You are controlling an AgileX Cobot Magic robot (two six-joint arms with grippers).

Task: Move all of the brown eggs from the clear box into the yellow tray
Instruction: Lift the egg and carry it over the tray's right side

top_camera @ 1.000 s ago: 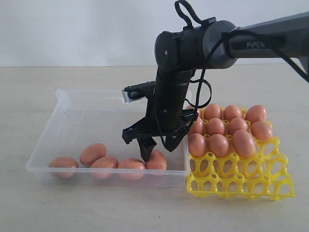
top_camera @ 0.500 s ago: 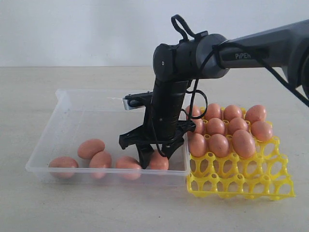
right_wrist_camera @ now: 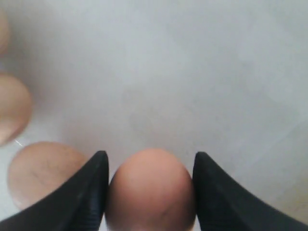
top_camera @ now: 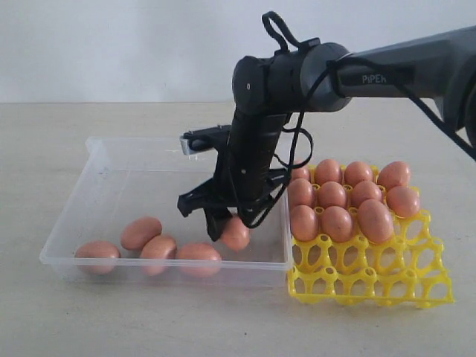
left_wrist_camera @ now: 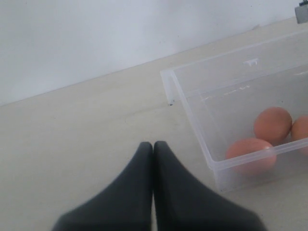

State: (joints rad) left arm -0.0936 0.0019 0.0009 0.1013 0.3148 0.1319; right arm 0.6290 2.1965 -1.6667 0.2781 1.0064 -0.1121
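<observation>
We had the right gripper [right_wrist_camera: 149,166] clamped on one brown egg [top_camera: 236,233], hanging just above the clear box [top_camera: 111,160] floor. Four more eggs [top_camera: 141,232] lay in that box, while the yellow tray [top_camera: 372,286] held about eleven, with its front row of cups bare

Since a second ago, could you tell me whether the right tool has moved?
Yes. The right tool, shut on an egg, has risen and shifted slightly left, judged against the front rim of the box.
</observation>
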